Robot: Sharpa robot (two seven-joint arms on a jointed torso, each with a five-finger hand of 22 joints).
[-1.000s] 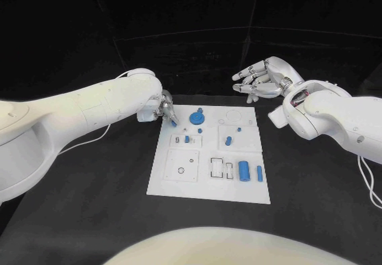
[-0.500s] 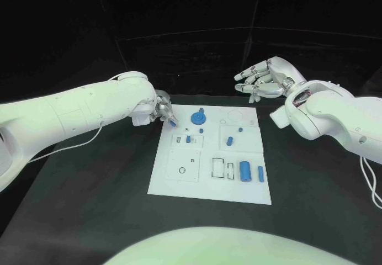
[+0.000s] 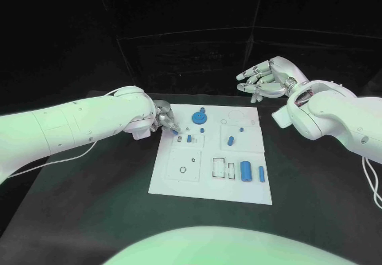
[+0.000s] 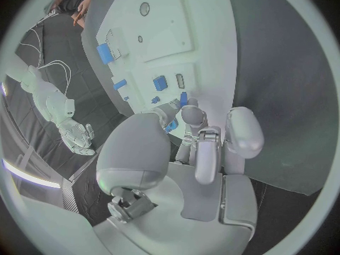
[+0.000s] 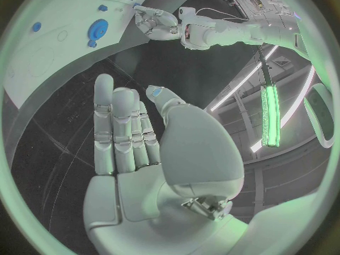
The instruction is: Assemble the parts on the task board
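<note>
We log the task board (image 3: pixel 208 187) lying flat at the centre of the black surface (image 3: pixel 95 193), its long side running from 6 toward 12 o'clock. Nearest us, at the board's 4 o'clock corner, two blue cylinders (image 3: pixel 246 171) lie side by side next to a pair of rectangular slots (image 3: pixel 217 167). At mid-board we note a small blue peg (image 3: pixel 229 141) on the 3 o'clock side and a smaller blue piece (image 3: pixel 189 139) on the 9 o'clock side. Farther off, toward 12 o'clock, a round blue gear (image 3: pixel 198 117) sits on the board. At the board's 10 o'clock corner the left hand (image 3: pixel 164 118) is low over the edge, its fingers (image 4: pixel 190 114) drawn together and pinching a small blue part (image 3: pixel 174 131); in the left wrist view the blue tip (image 4: pixel 183 100) shows just past the fingertips. Farthest, beyond the board's 1 o'clock corner, the right hand (image 3: pixel 266 78) is raised well above the surface, palm angled down and to the side, its fingers (image 5: pixel 122 130) half curled and holding nothing.
</note>
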